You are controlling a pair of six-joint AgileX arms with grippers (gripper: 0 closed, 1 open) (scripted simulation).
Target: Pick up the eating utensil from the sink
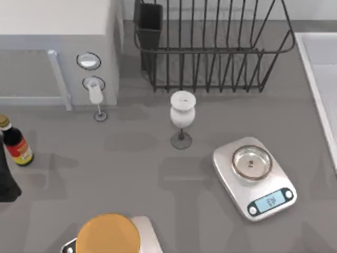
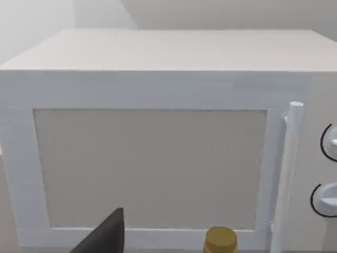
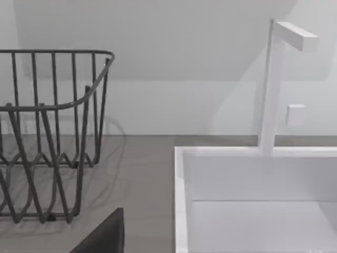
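The sink (image 1: 317, 71) is a pale basin with a straight raised rim along the table's right edge. In the right wrist view its rim (image 3: 180, 200) and white inner wall lie close ahead, with a white faucet (image 3: 270, 89) standing at its back. The eating utensil is out of view. A dark part of my right gripper (image 3: 103, 236) pokes into the right wrist view, short of the sink's near corner. My left gripper (image 2: 103, 238) sits in front of the microwave door, and the left arm (image 1: 7, 182) shows as a dark shape at the table's left edge.
A black wire dish rack (image 1: 210, 47) stands at the back, left of the sink. A white wine glass (image 1: 182, 113), a silver kitchen scale (image 1: 254, 176), a dark sauce bottle (image 1: 16, 145), a white microwave (image 1: 52, 47) and an orange round object (image 1: 109, 234) occupy the table.
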